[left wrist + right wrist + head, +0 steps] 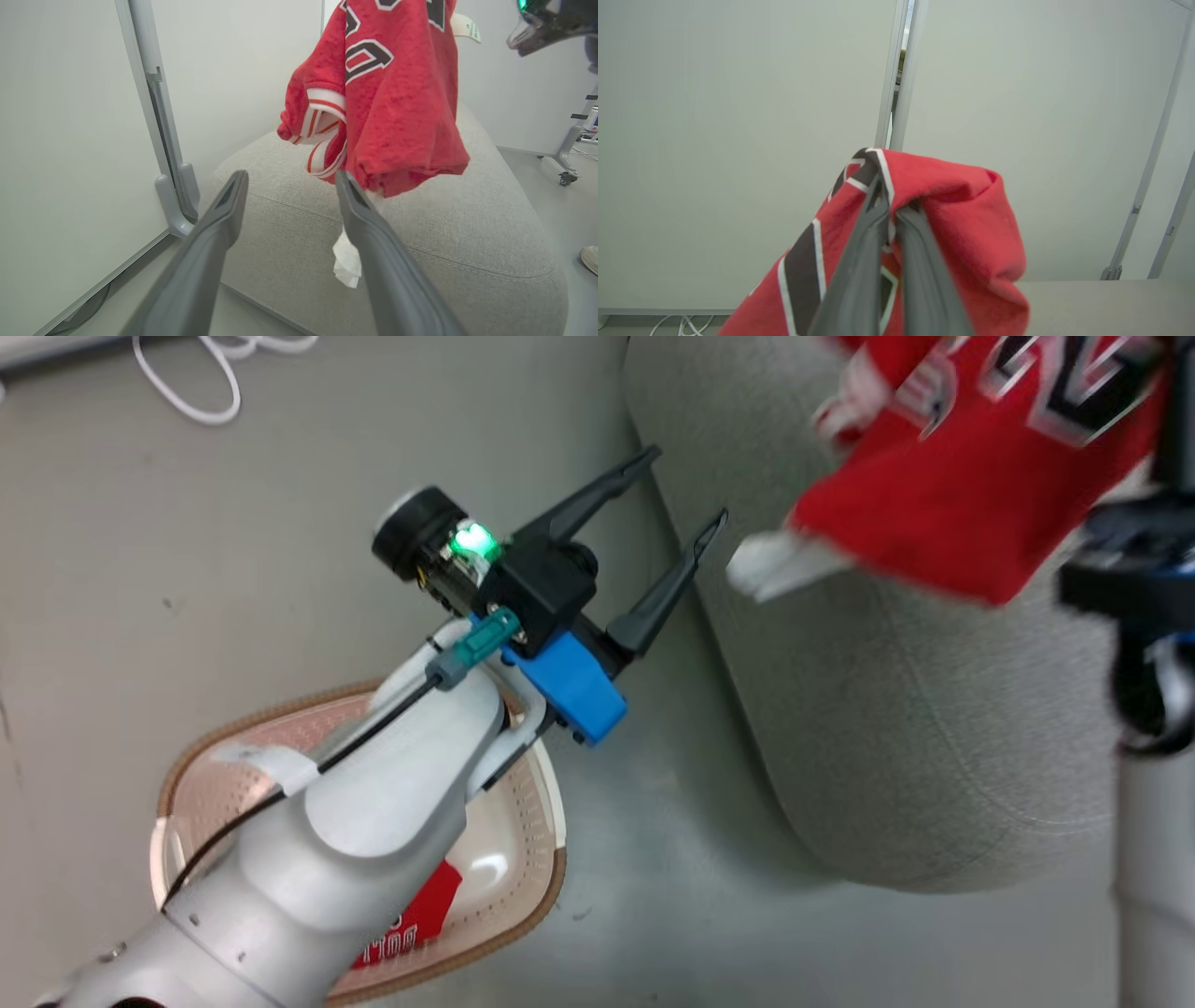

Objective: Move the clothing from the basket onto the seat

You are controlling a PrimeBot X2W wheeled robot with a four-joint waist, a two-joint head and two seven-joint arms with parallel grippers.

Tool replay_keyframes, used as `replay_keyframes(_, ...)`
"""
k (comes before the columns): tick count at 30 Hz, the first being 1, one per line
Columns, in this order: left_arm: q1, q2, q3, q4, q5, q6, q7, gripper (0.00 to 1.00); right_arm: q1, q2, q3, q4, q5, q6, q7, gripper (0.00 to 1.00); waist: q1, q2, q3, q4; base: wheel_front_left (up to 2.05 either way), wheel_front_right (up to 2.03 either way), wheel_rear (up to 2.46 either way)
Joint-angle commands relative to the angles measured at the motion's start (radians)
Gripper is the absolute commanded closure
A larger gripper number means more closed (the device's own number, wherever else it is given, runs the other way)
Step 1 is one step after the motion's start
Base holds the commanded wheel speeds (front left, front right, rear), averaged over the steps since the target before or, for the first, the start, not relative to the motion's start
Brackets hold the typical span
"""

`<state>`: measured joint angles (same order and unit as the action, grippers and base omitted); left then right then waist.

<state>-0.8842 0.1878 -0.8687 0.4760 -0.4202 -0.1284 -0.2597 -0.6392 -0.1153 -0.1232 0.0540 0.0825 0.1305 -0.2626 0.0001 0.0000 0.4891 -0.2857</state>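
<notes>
Over the seat [467, 224], jersey [402, 102] hanging vertically from right hand [892, 209], hem apparently lowest

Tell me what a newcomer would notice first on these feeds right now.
The red jersey draws the eye first: it hangs pinched in the shut right gripper over the grey seat. Next comes the left gripper, jaws wide open and empty, poised between the basket and the seat. At lower left of the head view, a second red garment lies in the basket, partly hidden by the left arm.
</notes>
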Motion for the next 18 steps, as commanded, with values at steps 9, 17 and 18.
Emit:
replay_keyframes(9, -0.108, 0.048, 0.001, -0.066, 0.049, 0.018, 0.028, 0.00, -0.312, -0.169, -0.221, -0.069, -0.002, 0.000, -0.003, 1.00, -0.0001, 0.0000, 0.258, 0.050, 0.00, 0.00, 0.00)
replay_keyframes(17, -0.150, 0.073, -0.004, -0.115, 0.071, 0.027, 0.042, 0.00, -0.430, -0.328, -0.343, 0.037, 0.027, 0.000, -0.004, 1.00, -0.0001, 0.0000, 0.365, 0.052, 0.00, 0.00, 0.00)
replay_keyframes(18, -0.153, 0.076, -0.005, -0.119, 0.073, 0.027, 0.044, 0.00, -0.437, -0.341, -0.353, 0.062, 0.033, 0.000, -0.003, 1.00, -0.0001, 0.0000, 0.375, 0.052, 0.00, 0.00, 0.00)
